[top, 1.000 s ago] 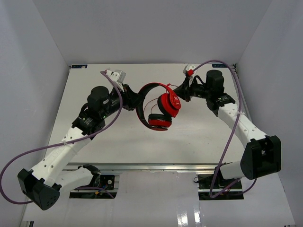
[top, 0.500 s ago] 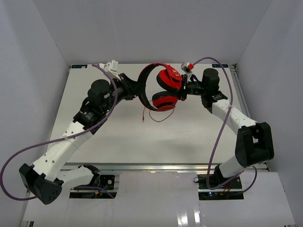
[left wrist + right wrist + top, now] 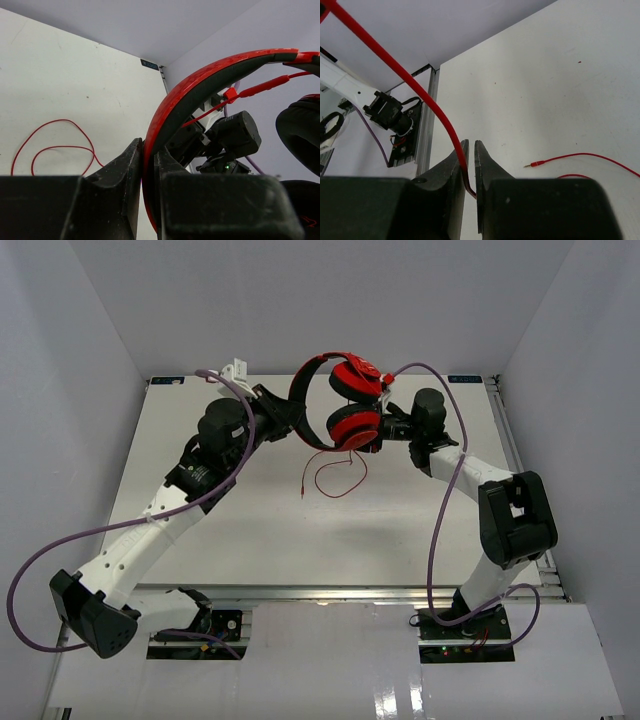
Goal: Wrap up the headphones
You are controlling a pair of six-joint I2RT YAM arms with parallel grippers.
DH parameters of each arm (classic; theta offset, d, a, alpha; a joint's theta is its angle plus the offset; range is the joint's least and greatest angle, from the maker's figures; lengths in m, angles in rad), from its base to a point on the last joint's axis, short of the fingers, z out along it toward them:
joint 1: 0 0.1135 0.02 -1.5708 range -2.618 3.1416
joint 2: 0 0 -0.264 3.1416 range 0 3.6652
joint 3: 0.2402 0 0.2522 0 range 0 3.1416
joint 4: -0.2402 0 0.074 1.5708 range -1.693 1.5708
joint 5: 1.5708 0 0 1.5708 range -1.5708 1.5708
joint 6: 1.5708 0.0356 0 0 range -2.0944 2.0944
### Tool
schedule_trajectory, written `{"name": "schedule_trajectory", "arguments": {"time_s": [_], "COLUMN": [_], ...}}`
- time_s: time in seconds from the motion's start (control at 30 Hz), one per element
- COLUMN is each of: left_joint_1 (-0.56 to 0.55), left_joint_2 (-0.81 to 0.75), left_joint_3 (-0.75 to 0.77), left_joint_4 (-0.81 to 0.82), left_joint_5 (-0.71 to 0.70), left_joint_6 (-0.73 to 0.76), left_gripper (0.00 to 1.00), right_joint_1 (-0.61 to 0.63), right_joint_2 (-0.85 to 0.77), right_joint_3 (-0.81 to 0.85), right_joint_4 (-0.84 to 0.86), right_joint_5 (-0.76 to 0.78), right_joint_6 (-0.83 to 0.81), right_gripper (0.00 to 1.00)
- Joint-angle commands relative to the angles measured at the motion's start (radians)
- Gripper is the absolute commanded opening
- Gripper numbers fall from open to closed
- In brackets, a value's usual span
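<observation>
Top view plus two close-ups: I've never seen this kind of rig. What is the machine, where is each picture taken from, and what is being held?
Two white robot arms are bolted at the near edge of a table. The wide picture comes from a fixed camera above and behind them. The two close-ups come from cameras on the wrists, each looking along that arm's own fingers. The left gripper clamps the headband of the red headphones and holds them up off the table. The right gripper is closed on their thin red cord. The cord's loose loops and its plug lie on the table.
</observation>
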Motion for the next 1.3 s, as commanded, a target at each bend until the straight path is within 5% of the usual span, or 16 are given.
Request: {"name": "schedule_trajectory", "arguments": {"time_s": [0.0, 0.5, 0.77, 0.9, 1.07, 1.17, 1.27], "left_joint_1": [-0.005, -0.007, -0.008, -0.008, -0.008, -0.008, -0.007], "left_joint_2": [-0.014, 0.022, -0.011, -0.020, -0.035, -0.020, 0.019], "left_joint_3": [0.074, 0.091, 0.090, 0.068, 0.040, 0.035, 0.020], "left_joint_4": [0.072, 0.125, 0.122, 0.120, 0.140, 0.165, 0.207], "left_joint_5": [-0.043, -0.093, -0.312, -0.408, -0.556, -0.661, -0.746], "left_joint_6": [-0.046, -0.165, -0.220, -0.258, -0.251, -0.157, -0.013], "left_gripper": [0.00, 0.00, 0.00, 0.00, 0.00, 0.00, 0.00], "right_joint_1": [0.003, 0.072, 0.174, 0.249, 0.335, 0.343, 0.354], "right_joint_2": [0.012, 0.058, -0.049, -0.175, -0.299, -0.341, -0.360], "right_joint_3": [0.036, -0.015, -0.228, -0.287, -0.298, -0.250, -0.152], "right_joint_4": [0.150, 0.460, 0.526, 0.284, -0.039, -0.297, -0.609], "right_joint_5": [-0.037, -0.076, -0.098, -0.073, 0.038, 0.184, 0.370], "right_joint_6": [0.084, 0.302, 0.198, -0.019, -0.292, -0.484, -0.664], "right_gripper": [0.19, 0.49, 0.50, 0.47, 0.28, 0.11, 0.08]}}
